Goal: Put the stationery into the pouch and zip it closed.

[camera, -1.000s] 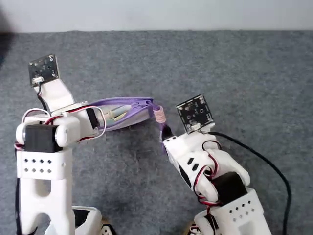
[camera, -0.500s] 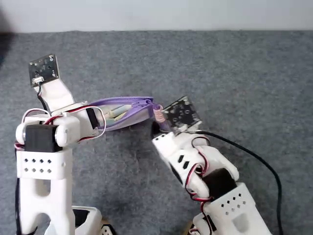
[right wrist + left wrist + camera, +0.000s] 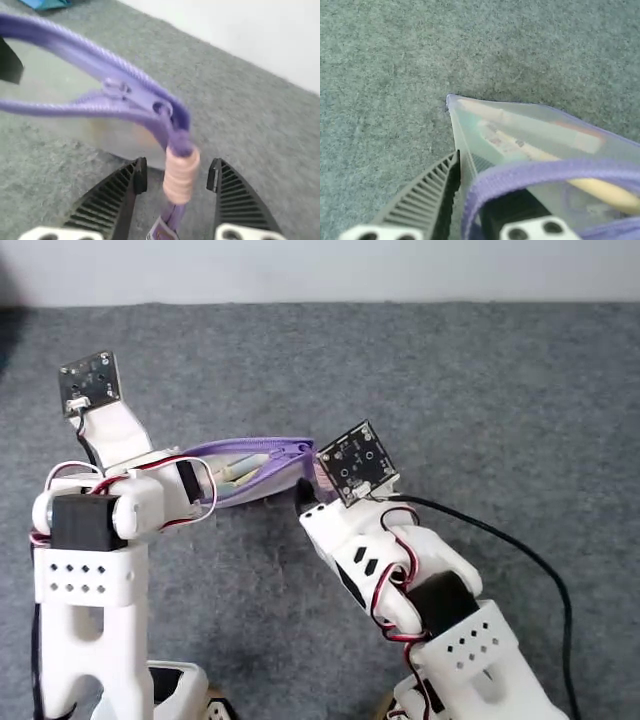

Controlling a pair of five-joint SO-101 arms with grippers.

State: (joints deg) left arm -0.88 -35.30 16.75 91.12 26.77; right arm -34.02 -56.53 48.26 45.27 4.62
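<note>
**Right hand flanks zip pull as left pins pouch**

The right hand (image 3: 177,169), released, sets a finger on either side of the pink pull (image 3: 180,176). Seen from above, the pouch (image 3: 250,472) runs from there toward 9 o'clock. Its long axis lies roughly 9-to-3 on the desk (image 3: 480,390), mouth open, stationery (image 3: 530,134) inside. The left hand (image 3: 470,200) is clenched on the far end. The right sits nearer the pull, so the zipping likely falls to it.

Grey textured table surface (image 3: 500,390) throughout. Pale wall (image 3: 320,270) borders its far edge. A blue item (image 3: 47,4), unidentifiable, lies on the surface.
</note>
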